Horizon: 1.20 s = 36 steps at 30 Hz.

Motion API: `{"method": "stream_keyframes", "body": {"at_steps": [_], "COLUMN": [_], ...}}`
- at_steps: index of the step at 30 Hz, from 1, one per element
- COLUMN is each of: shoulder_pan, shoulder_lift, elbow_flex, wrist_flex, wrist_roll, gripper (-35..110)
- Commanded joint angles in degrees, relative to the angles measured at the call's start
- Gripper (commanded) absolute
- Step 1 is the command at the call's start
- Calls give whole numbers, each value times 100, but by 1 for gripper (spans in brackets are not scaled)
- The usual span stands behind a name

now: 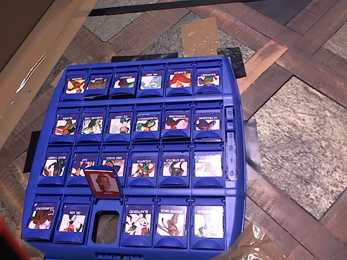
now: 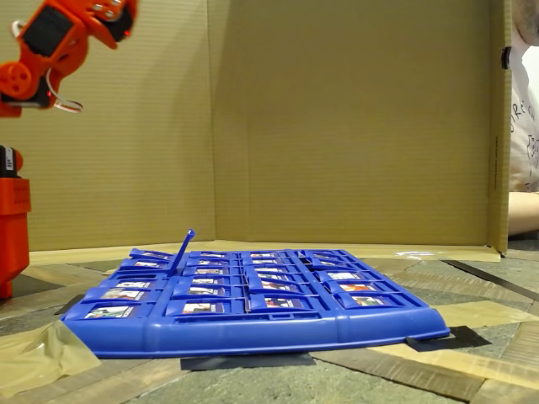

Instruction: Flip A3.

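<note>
Cardboard walls (image 2: 337,118) stand behind a table (image 1: 303,135) with a wood and stone pattern. A big blue game board (image 1: 236,179) lies flat on it, with bits of black tape (image 2: 438,339) and brown tape (image 2: 38,358) at its edges. An orange robot arm (image 2: 42,50) is folded up high at the left of the fixed view, well apart from the board. Its gripper (image 2: 114,13) runs off the top edge, so I cannot tell if it is spread or pressed together.

Most tiles lie flat, showing blue frames with cartoons. The BLASTEROID tile (image 1: 137,219) lies flat too, in the bottom row of the overhead view, third from the right. Just left of it is an empty slot (image 1: 105,226). Above that slot one red tile (image 1: 101,183) with a pale, red-haired face stands up, tilted.
</note>
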Motion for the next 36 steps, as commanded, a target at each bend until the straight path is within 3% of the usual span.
{"method": "stream_keyframes", "body": {"at_steps": [1, 14, 36], "shoulder_pan": [-62, -97, -9], "shoulder_lift": [193, 729, 1494], "elbow_flex": [229, 773, 888], "wrist_flex": [-888, -4720, -4746], "wrist_roll": [18, 18, -35], "gripper": [0, 0, 0]}}
